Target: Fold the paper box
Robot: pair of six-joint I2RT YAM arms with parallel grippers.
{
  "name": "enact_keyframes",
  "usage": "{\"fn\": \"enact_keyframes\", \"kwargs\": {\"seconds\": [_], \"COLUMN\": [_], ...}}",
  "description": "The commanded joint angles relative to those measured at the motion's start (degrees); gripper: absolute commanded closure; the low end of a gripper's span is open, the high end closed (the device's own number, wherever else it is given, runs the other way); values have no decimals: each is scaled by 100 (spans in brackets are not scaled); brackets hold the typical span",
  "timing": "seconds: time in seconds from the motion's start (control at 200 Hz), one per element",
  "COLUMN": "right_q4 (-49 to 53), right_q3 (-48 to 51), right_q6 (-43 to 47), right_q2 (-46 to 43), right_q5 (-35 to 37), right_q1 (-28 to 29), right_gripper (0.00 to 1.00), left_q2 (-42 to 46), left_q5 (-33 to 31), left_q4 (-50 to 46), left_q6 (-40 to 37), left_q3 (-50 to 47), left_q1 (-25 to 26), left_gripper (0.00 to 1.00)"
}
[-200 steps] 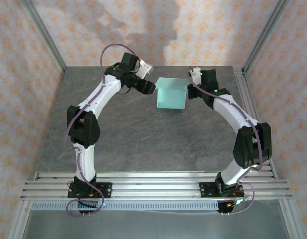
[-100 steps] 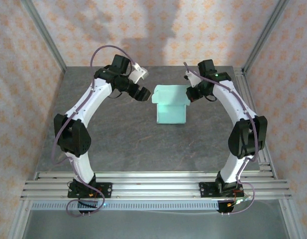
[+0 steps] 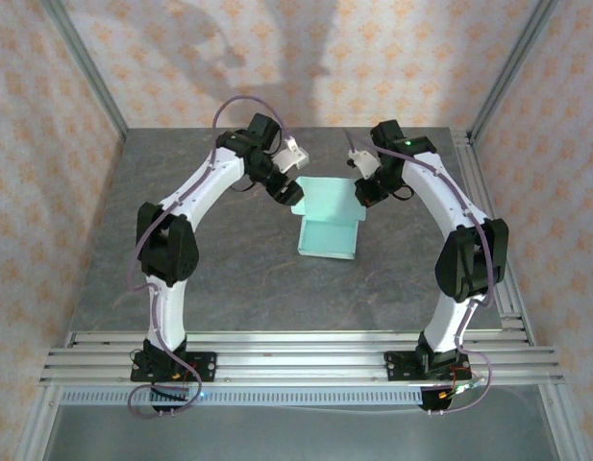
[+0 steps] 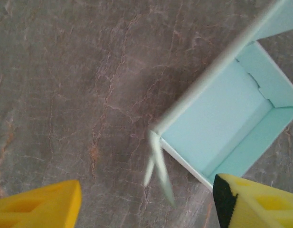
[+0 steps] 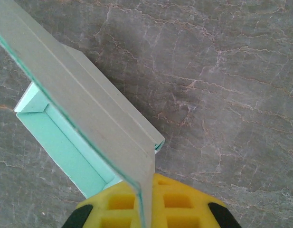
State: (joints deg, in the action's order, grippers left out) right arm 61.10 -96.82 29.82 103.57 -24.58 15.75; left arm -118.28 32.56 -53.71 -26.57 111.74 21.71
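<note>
Bare table (image 3: 229, 279) lies open in front of the paper box (image 3: 327, 233). The left gripper (image 3: 294, 195) and right gripper (image 3: 361, 192) crowd its far corners.

Looks like a robot test cell. Walled with patterned panels (image 3: 46, 144), framed by aluminium rails (image 3: 296, 355) around a grey stone-look surface (image 3: 248, 279).

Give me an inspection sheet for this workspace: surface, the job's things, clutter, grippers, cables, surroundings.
Surface: grey marbled table, bare around the box.
Job's things: paper box, mint green, partly formed, open-topped, one flap raised, at mid-table between the arms.
Clutter: nothing seen.
Grippers: left gripper open, its fingers either side of the box's corner, holding nothing; right gripper shut on the box's raised flap.
Cables: purple cables loop along both arms and at their bases, apart from the box.
Surroundings: patterned walls, metal frame posts, slotted rail at the near edge.
</note>
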Motion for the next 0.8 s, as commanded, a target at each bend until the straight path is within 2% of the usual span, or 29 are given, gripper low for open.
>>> {"fn": "enact_keyframes", "kwargs": {"seconds": [0.0,0.095,0.16,0.22,0.285,0.415,0.546,0.691,0.791], "right_q4": [227,227,226,199,129,95,111,103,104], "right_q3": [-44,-64,-83,-67,-10,6,-13,-29,-39], "right_q6": [210,239,226,242,274,278,278,261,252], "right_q2": [-14,10,28,27,-9,-55,-53,-25,-22], "right_q5": [-123,-154,-169,-162,-156,-144,-122,-118,-123], "right_q1": [10,13,16,24,33,33,33,37,36], "right_gripper": [100,100,100,100,100,100,100,100,100], "left_q2": [-101,-228,-283,-327,-378,-496,-586,-622,-559], "left_q5": [15,160,341,505,541,533,526,588,613], "left_q4": [-341,-474,-532,-609,-640,-693,-702,-765,-757], "left_q6": [-312,-384,-406,-446,-446,-455,-446,-455,-446], "left_q3": [353,470,497,511,521,567,627,702,684], "left_q1": [-27,-27,-31,-28,-27,-39,-40,-36,-38], "left_gripper": [34,48,51,60,65,67,75,91,93]}}
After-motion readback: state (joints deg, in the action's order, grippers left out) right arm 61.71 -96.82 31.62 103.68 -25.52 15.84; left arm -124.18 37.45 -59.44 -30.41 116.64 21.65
